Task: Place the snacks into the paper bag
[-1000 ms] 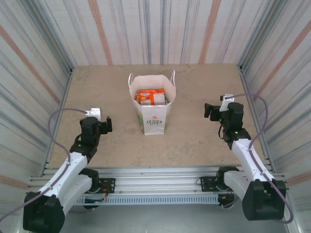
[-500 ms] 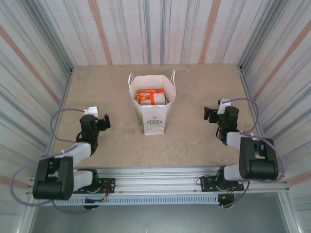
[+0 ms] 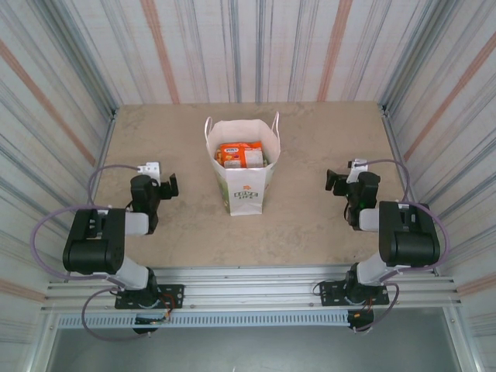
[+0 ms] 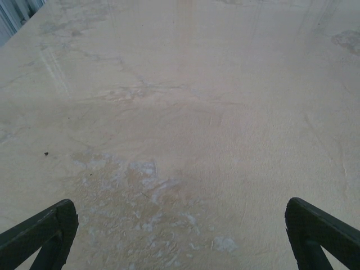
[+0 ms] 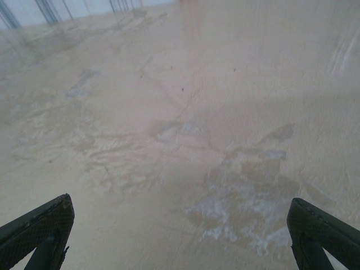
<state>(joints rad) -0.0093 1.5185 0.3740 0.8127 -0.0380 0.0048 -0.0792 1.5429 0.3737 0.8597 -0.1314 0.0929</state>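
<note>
1. Far left: the left arm is seen folded back over its own base, and the left gripper is held low above the table, its tip turned toward the middle.
2. From the left wrist camera, the left gripper is caught with its dark fingers pushed out to the two lower corners. The jaws are spread wide and nothing is gripped. Bare, mottled beige tabletop is seen between them.
3. Centre stage: the paper bag is stood upright in the middle of the table, between the two grippers and well apart from both. Its green-orange print is turned toward the near edge, its mouth is left open, and thin loop handles are raised above the rim.
4. Inside that mouth the snacks are spotted: orange and yellow packets are packed in the bag, with a sliver of green at their right side. Their number cannot be told from above.
5. Right of the bag, the right gripper is held low over the table, pointed toward the bag and kept well clear of it.
6. From the right wrist camera, the right gripper is likewise shown fully parted and empty-handed. A pale scuffed patch of tabletop is framed between its fingers.
</note>
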